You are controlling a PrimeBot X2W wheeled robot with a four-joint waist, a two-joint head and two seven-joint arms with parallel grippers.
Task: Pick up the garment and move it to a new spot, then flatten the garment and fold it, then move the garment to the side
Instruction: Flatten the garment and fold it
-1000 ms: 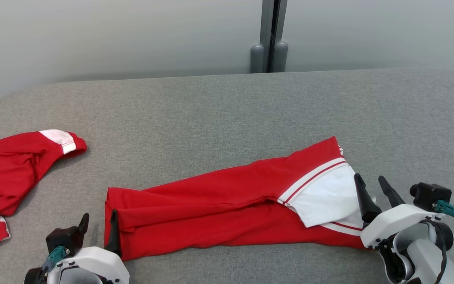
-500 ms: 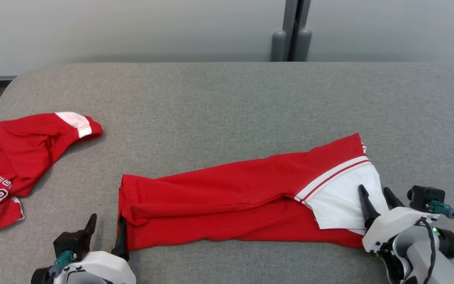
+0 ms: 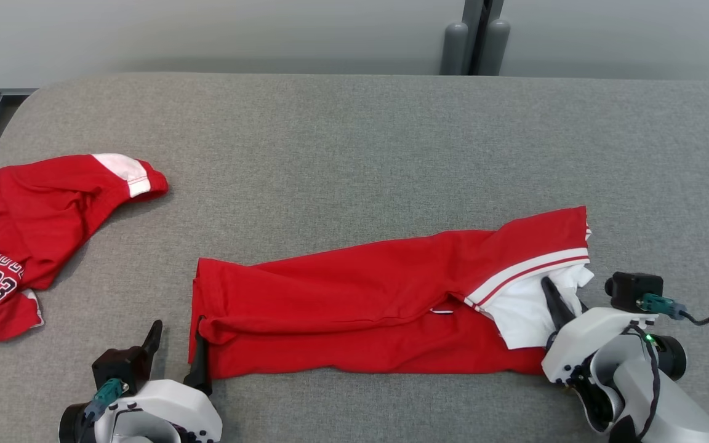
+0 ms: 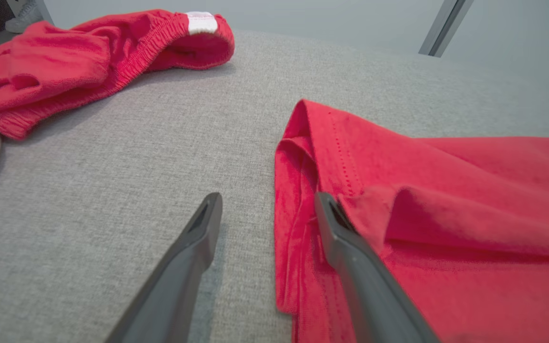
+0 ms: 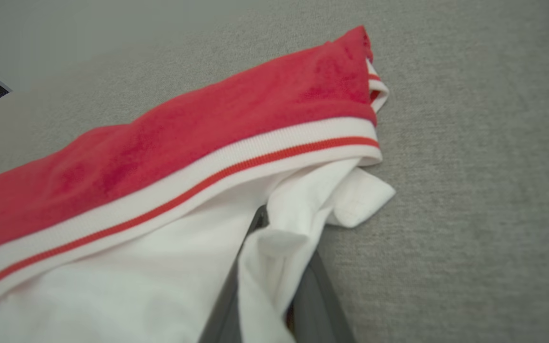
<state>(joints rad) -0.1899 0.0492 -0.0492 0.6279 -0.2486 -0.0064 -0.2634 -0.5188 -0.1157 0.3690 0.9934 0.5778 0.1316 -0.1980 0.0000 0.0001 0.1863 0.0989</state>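
Here's the garment (image 3: 360, 307), red, folded into a long band on the near half of the desk (image 3: 354, 154), running from about 7 o'clock to 4 o'clock in the head view. Its 4 o'clock end carries a white band with a red stripe, and white cloth spills out below it.

And the right end effector (image 3: 560, 298) is in there at that white end! The right wrist view has its two dark fingers (image 5: 322, 305) pressed together with a fold of white cloth pinched between them. A small white flap sticks out just past the tips, lying on the grey surface.

Over at 7 o'clock, the left end effector (image 3: 179, 332) sits low with its fingers spread wide. In the left wrist view one finger (image 4: 350, 257) lies against the garment's doubled red edge, while the other stands apart over bare desk. Nothing is gripped there.

Further out, at 9 o'clock, the other garment (image 3: 34, 227) lies crumpled by the desk's edge, red, with a white 23 on it. It is well apart from the folded one.

At 12 o'clock, two grey posts (image 3: 477, 40) stand behind the desk.
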